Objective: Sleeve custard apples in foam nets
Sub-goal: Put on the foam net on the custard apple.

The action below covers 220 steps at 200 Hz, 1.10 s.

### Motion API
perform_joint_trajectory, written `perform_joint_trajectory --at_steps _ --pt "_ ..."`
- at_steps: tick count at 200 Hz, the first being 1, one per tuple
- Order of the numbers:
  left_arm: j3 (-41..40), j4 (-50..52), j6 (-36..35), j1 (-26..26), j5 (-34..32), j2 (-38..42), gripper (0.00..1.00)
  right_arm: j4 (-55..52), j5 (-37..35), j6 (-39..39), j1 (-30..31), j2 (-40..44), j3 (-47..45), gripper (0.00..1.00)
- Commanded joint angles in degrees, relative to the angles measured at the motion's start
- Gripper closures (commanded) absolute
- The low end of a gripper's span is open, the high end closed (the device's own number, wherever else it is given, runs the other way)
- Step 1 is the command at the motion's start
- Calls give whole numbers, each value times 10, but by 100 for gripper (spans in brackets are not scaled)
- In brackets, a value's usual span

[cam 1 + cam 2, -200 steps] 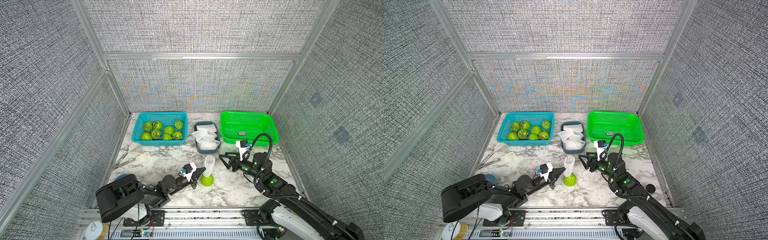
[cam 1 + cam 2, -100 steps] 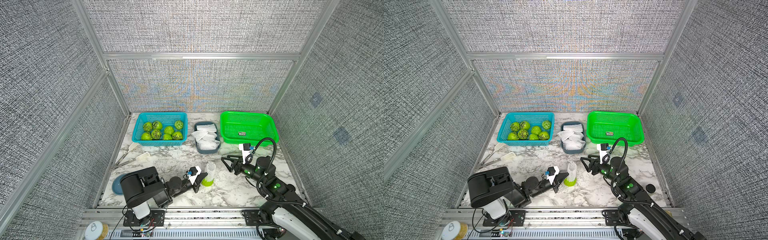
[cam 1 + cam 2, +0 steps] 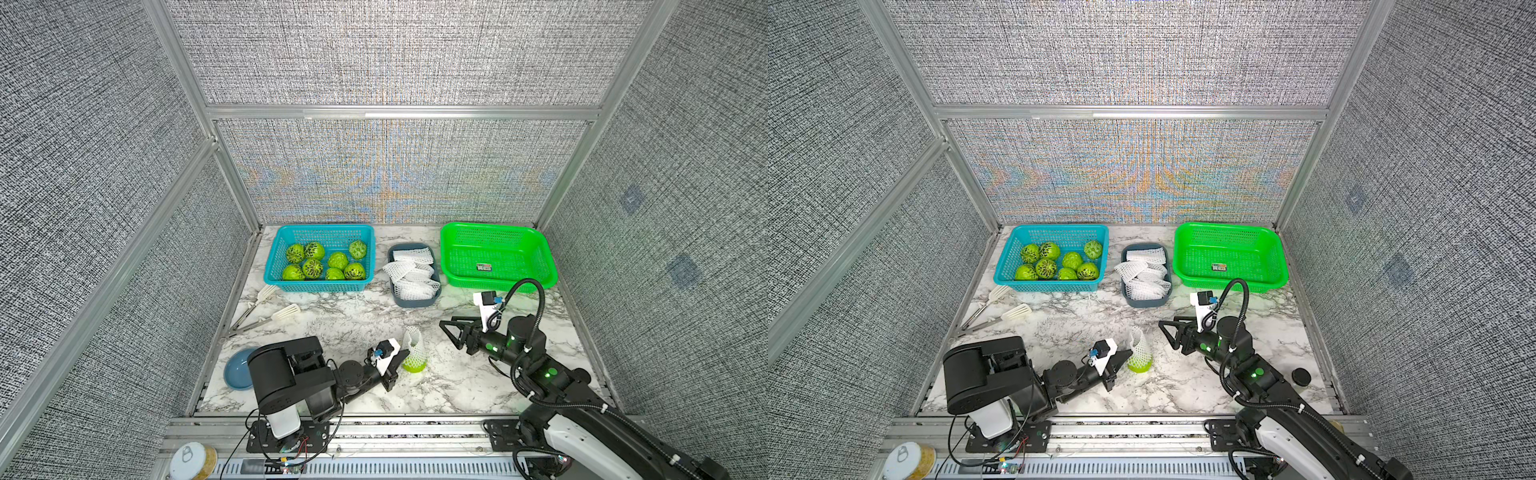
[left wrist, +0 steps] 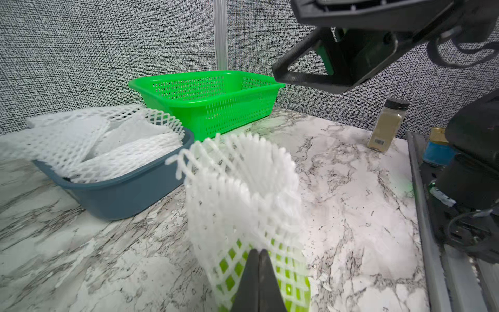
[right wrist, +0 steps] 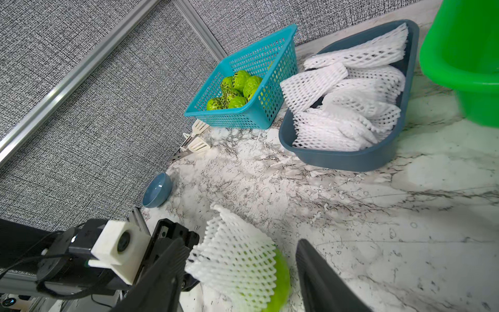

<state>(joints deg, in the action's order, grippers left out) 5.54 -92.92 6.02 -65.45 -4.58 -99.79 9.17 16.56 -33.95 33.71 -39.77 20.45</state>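
The foam net (image 3: 413, 345) covers most of the custard apple (image 3: 414, 366) near the front edge of the counter (image 3: 353, 316); only its green base shows, blurred and cut off in the right wrist view. The left arm (image 3: 286, 374) hides part of the blue bowl (image 3: 237, 370)

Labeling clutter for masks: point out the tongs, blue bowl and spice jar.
tongs (image 3: 286, 311): in a top view, slotted white head.
blue bowl (image 5: 156, 190): right wrist view, inner hollow.
spice jar (image 4: 386, 129): left wrist view, its body.

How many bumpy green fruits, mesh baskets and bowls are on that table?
Custard apples: 9 (8 in the blue basket, 1 partly in a foam net)
Mesh baskets: 2, counting the green basket
Blue bowl: 1
Total: 12
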Motion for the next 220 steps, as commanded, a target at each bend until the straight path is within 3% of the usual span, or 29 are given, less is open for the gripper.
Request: perform_joint_trajectory --at_steps 1,79,124,220 --pt "1 -75 0 -3 -4 -4 100 -20 -9 -16 2 -15 -2 34" --pt "-4 -89 -1 -22 -26 -23 100 -72 -8 -114 5 -62 3 34" --pt "-5 -89 -2 -26 -32 -28 100 12 17 -187 5 -117 -21 41" --pt "-6 -89 0 -27 -39 -34 100 111 39 -191 50 -237 -6 37"
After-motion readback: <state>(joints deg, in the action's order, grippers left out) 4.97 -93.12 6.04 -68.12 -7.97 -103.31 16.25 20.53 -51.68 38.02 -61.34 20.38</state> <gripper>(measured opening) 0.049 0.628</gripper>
